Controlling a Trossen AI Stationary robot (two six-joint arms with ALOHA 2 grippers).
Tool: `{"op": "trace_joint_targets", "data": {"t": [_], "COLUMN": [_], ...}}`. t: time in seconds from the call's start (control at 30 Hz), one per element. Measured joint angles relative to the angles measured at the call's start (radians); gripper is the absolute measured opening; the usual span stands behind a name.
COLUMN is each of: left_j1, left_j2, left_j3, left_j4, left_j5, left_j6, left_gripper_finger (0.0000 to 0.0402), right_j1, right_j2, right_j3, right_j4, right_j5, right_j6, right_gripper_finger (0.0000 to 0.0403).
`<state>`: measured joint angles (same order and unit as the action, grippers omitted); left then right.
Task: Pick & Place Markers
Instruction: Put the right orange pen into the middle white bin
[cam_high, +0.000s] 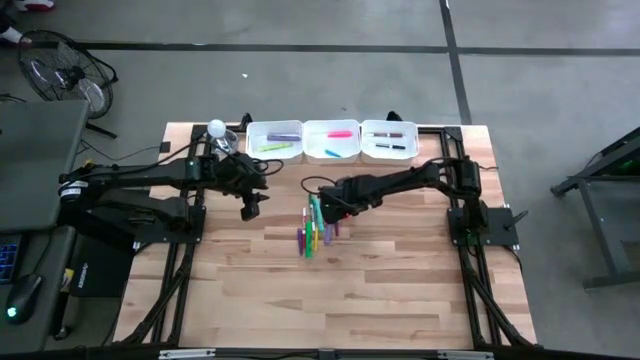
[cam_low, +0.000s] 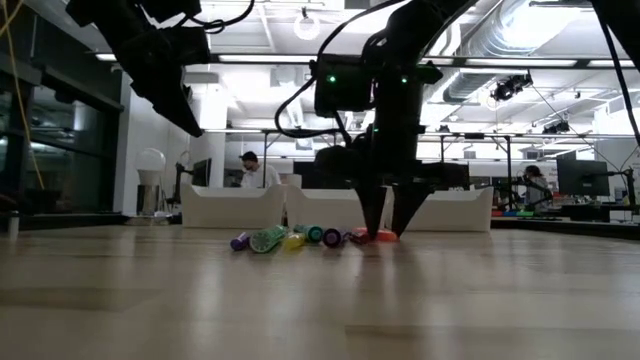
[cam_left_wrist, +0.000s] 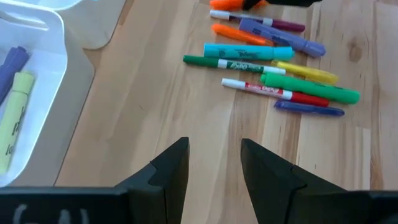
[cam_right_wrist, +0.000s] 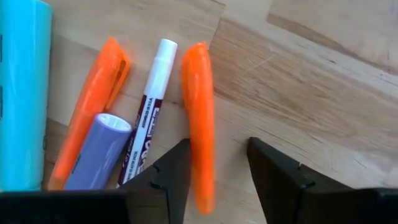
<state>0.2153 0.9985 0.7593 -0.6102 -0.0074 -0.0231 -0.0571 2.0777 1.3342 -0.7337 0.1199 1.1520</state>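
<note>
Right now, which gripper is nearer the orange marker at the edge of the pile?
Right. The right gripper is down at the table with the orange marker between its fingers. The left gripper hangs raised off to the side, well short of the pile.

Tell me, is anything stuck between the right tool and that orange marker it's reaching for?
Nothing visible is. The right tool is down at the table with the orange marker lying between its two fingers. A white-capped marker lies close beside it, outside the fingers, not blocking.
</note>
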Motion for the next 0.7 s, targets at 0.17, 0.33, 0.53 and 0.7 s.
{"op": "trace_joint_targets", "data": {"t": [0.17,0.33,0.53,0.7], "left_j1": [0.000,0.000,0.000,0.000], "left_j2": [0.000,0.000,0.000,0.000], "left_j3": [0.000,0.000,0.000,0.000], "left_j4": [-0.002,-0.003,-0.004,0.016], "left_j5": [0.000,0.000,-0.002,-0.003], "left_j6": [0.000,0.000,0.000,0.001], "left_gripper_finger": [0.0143,0.0143,0.0143,0.0143], "right_j1": [0.007,0.005,0.005,0.005], "right_j2": [0.000,0.000,0.000,0.000], "right_j3": [0.001,0.002,0.002,0.002], "right_j4": [-0.036,-0.046,-0.053,-0.055], "right_j5": [0.004,-0.010,-0.014,-0.017], "right_j6": [-0.053,-0.132,-0.206,-0.242], "right_gripper_finger": [0.0126,0.0107,0.0074,0.0037]}}
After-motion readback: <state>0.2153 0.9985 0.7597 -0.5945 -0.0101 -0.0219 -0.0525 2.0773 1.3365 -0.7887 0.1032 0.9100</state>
